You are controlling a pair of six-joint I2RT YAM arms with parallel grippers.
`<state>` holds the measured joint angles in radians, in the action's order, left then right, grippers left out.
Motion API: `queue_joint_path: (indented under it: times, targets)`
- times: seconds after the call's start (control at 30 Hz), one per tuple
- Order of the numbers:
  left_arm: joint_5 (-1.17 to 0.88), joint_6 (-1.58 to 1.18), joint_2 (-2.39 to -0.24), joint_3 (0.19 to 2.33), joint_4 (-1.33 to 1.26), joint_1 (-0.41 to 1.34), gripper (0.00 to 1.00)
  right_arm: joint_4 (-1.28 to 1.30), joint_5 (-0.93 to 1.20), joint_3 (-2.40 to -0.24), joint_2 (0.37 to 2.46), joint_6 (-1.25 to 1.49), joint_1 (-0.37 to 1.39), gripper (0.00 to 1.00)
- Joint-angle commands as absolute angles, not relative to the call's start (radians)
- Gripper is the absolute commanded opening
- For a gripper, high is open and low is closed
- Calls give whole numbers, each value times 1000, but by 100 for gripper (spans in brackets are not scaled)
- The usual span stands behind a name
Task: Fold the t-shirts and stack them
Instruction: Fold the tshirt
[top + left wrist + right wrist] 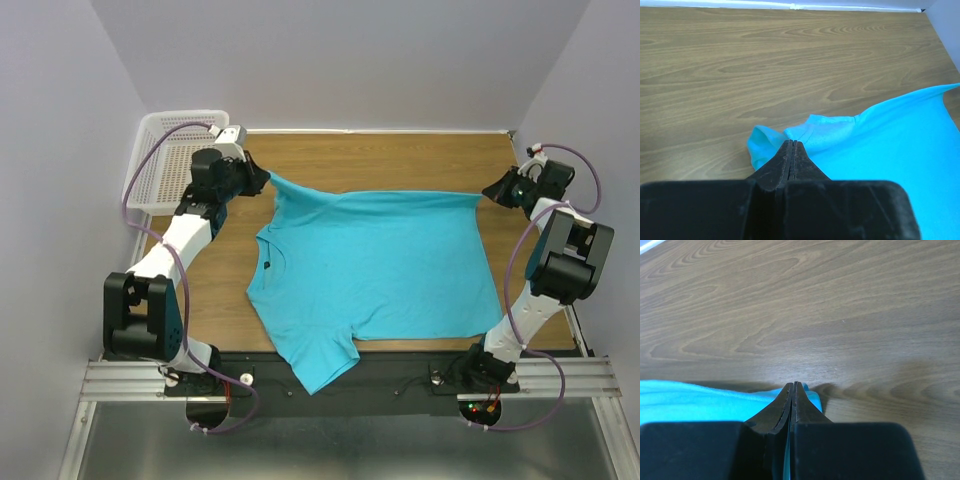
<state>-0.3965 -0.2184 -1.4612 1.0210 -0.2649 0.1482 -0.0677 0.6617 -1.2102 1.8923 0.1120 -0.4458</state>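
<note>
One turquoise t-shirt [380, 265] lies spread across the wooden table, its neck to the left and one sleeve hanging over the near edge. My left gripper [266, 179] is shut on the shirt's far left corner, and the bunched cloth [770, 140] shows just past its tips [791, 142]. My right gripper [488, 194] is shut on the far right corner, with blue cloth [700, 400] pinched between its jaws [793, 384]. The far edge is pulled taut between the two grippers.
A white mesh basket [165, 165] stands at the far left corner, close behind the left arm. Bare wooden table [380, 160] lies beyond the shirt up to the back wall. Side walls close in on both sides.
</note>
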Motion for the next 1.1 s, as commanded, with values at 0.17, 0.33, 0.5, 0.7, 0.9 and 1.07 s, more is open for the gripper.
queue_joint_path:
  times: [0.17, 0.33, 0.5, 0.7, 0.9, 1.07]
  targets:
    - [-379, -207, -1402, 974, -290, 137, 0, -110, 666, -1197, 1825, 97, -459, 0]
    - [-364, -204, -1405, 971, -290, 133, 0, -112, 681, -1184, 1818, 94, -469, 1]
    - [-357, -199, -1414, 976, -288, 133, 0, -114, 710, -1166, 1801, 84, -474, 1]
    - [-359, -196, -1434, 974, -284, 133, 0, -114, 729, -1141, 1789, 77, -480, 1]
    - [-367, -204, -1407, 956, -281, 133, 0, -112, 735, -1134, 1792, 75, -483, 1]
    - [-367, -203, -1381, 927, -262, 133, 0, -112, 729, -1129, 1792, 72, -489, 1]
